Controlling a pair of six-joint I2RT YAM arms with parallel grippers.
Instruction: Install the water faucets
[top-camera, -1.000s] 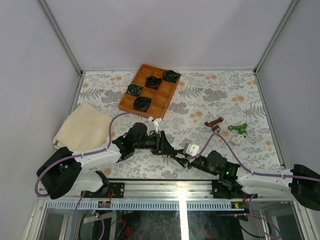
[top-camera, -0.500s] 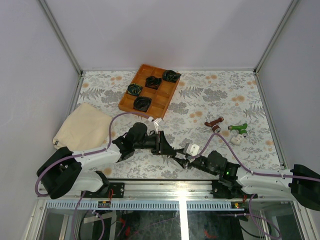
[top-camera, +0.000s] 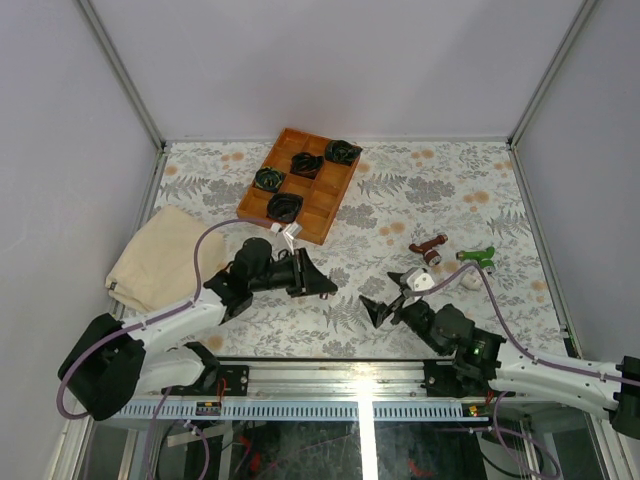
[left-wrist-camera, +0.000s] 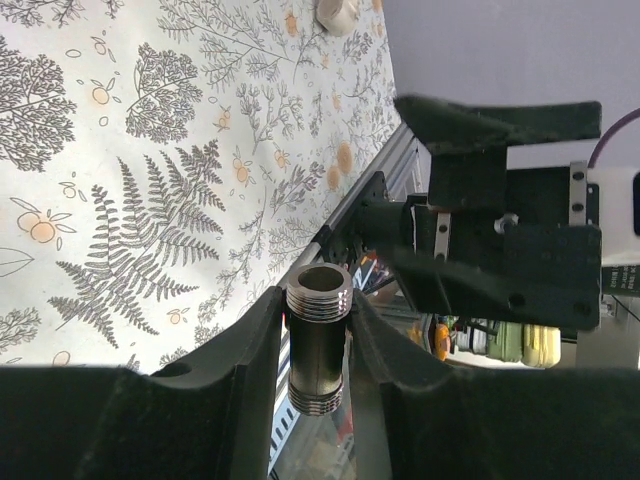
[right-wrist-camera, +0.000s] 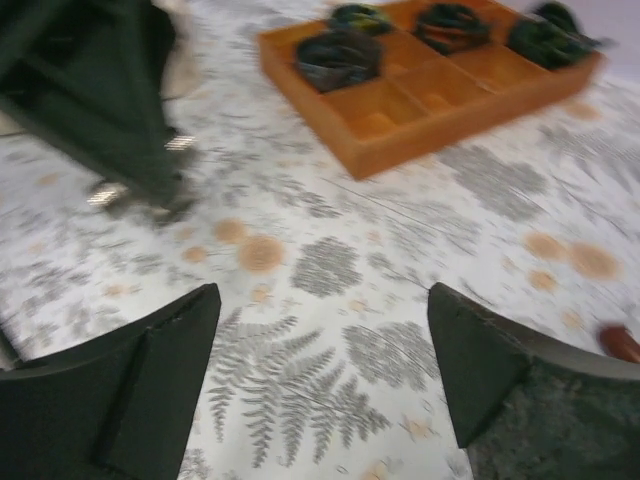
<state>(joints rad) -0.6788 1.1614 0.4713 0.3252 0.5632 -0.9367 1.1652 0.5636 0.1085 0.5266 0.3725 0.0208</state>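
Pale lilac walls close in a bench (top-camera: 420, 180) covered with a fern-and-orange print, and a wooden tray (top-camera: 335, 190) stands at its far middle with black-and-green coiled bundles (top-camera: 306, 163) in four of its compartments. Of the water faucets, the dark red-brown faucet (top-camera: 430, 245) lies on the print to the right of the tray and nearer the arms, well apart from it. The bright green faucet (top-camera: 478, 257) lies farther from the tray on that same side, with a small white piece (top-camera: 470, 281) just on its near side. A cream cloth (top-camera: 160, 262) lies to the left of the tray, nearer the arms. On the near side of the tray's front edge, the left jaws are pressed on a short dark threaded pipe fitting (left-wrist-camera: 318, 360), which has silvery threads at both ends. It sits upright between them in the left wrist view. The right jaws are spread wide with nothing between them, hovering over the print to the right of the tray and nearer the arms, short of the faucets.
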